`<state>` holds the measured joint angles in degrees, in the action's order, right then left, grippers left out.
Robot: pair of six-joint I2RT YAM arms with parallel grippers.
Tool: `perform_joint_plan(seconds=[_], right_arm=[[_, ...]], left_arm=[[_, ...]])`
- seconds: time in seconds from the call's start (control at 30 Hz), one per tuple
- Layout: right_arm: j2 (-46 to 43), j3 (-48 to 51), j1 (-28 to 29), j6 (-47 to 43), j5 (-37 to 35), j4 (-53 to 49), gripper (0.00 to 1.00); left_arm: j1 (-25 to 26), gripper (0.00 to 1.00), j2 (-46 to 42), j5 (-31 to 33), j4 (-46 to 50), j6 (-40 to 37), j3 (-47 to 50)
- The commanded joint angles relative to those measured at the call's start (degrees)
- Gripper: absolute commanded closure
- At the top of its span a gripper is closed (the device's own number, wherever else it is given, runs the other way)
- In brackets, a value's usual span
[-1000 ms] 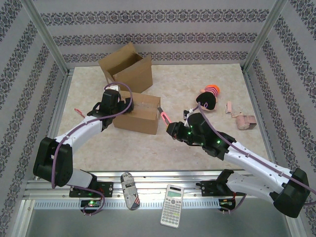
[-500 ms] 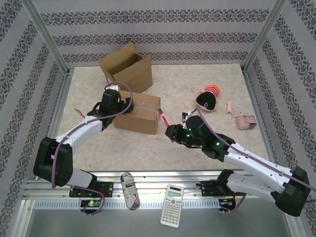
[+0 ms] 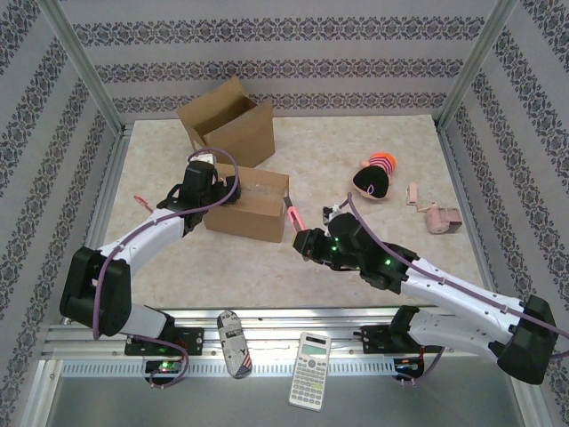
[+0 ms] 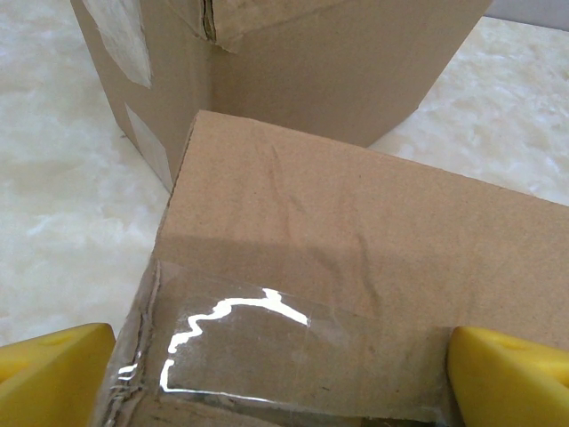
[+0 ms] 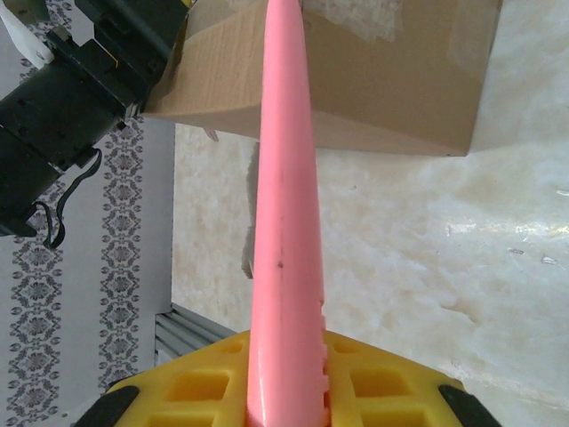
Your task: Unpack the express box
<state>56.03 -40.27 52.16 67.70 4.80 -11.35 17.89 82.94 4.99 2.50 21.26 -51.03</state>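
The taped box (image 3: 253,213) sits left of the table's (image 3: 356,142) middle, closed, with its long axis running roughly left to right and clear tape shining along its top. The left gripper (image 3: 222,197) is right on top of its left end, yellow fingers (image 4: 53,378) spread wide to either side of the taped lid, gripping nothing that I can see. The right gripper (image 3: 307,238) is just off the box's right end, clamped on a slim pink tool (image 5: 283,222) that points up and left at the top right corner; from here I can't tell if the tip touches the cardboard. I'd say the right arm makes the cut, running along the box's length toward the left fingers, which are the one thing in its way. Just behind stands an open box (image 3: 227,129). Well off to the right lie a plush toy (image 3: 373,178) and a small pink object (image 3: 440,219), and a calculator (image 3: 311,358) rests on the near rail.
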Motion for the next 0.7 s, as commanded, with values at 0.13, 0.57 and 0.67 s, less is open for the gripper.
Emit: perform_joint_plan(seconds=[0.13, 0.57, 0.67], right_arm=[[0.49, 1.69, 3.08, 0.9, 6.31, -0.17, 1.0], [-0.02, 2.67, 3.3, 1.64, 8.6, 2.18, 1.0], [-0.3, 2.82, 3.39, 1.74, 8.67, 2.21, 1.0]], left_arm=[[-0.23, 0.05, 6.27, 0.92, 15.53, -1.22, 4.57], [-0.23, 0.05, 6.38, 0.91, 15.54, -1.19, 4.53], [-0.23, 0.05, 6.46, 0.89, 15.52, -1.14, 4.53]])
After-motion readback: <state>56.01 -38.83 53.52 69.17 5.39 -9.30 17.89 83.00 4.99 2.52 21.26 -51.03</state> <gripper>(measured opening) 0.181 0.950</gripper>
